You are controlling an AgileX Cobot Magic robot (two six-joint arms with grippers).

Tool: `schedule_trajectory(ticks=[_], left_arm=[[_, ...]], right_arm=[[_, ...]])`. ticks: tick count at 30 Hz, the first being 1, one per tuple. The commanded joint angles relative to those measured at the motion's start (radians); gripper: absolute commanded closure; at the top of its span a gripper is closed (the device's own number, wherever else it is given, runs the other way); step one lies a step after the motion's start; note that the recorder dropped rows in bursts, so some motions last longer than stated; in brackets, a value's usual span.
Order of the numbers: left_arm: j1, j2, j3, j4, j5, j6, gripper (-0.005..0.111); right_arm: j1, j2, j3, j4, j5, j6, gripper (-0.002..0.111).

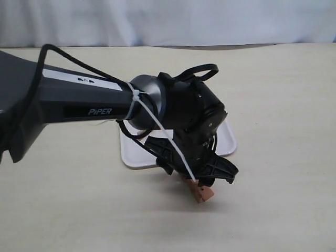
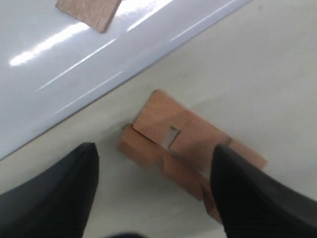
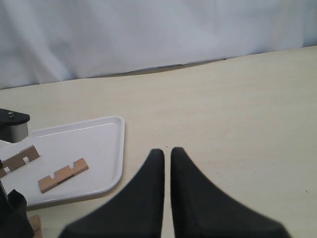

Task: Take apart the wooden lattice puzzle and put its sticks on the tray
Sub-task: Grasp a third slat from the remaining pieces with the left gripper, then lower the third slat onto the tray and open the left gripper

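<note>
Two reddish-brown sticks of the lattice puzzle lie overlapped flat on the table just outside the white tray. They show as a small wooden piece under my left gripper. The left gripper is open, hovering low over them, and its one finger covers their end. Two loose notched sticks rest on the tray; the end of one stick shows in the left wrist view. My right gripper is shut on nothing, off to the tray's side.
The left arm reaches across the exterior view and hides most of the tray. A pale cloth backdrop closes the far edge of the beige table.
</note>
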Motion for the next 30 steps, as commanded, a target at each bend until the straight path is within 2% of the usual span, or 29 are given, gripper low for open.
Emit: schedule_trajectory(ticks=[1, 2, 5, 9, 21, 24, 30], left_arm=[[-0.002, 0.023, -0.009, 0.002, -0.003, -0.013, 0.046], [-0.002, 0.022, -0.009, 0.002, -0.005, -0.013, 0.048], [-0.002, 0.022, -0.009, 0.002, -0.005, -0.013, 0.069], [-0.002, 0.022, -0.031, 0.002, 0.015, 0.022, 0.107], [0.000, -0.032, -0.172, 0.001, 0.134, 0.120, 0.107], [0.016, -0.032, -0.181, 0.014, 0.101, 0.185, 0.107], [0.083, -0.032, -0.181, 0.153, 0.030, 0.183, 0.107]], right_arm=[[-0.004, 0.008, 0.004, -0.001, -0.013, 0.001, 0.104], [-0.004, 0.008, 0.004, -0.001, -0.013, 0.001, 0.104], [-0.004, 0.008, 0.004, -0.001, -0.013, 0.001, 0.104], [-0.004, 0.008, 0.004, -0.001, -0.013, 0.001, 0.104], [-0.004, 0.008, 0.004, -0.001, -0.013, 0.001, 0.104], [-0.004, 0.008, 0.004, -0.001, -0.013, 0.001, 0.104], [-0.004, 0.008, 0.004, -0.001, -0.013, 0.001, 0.104]])
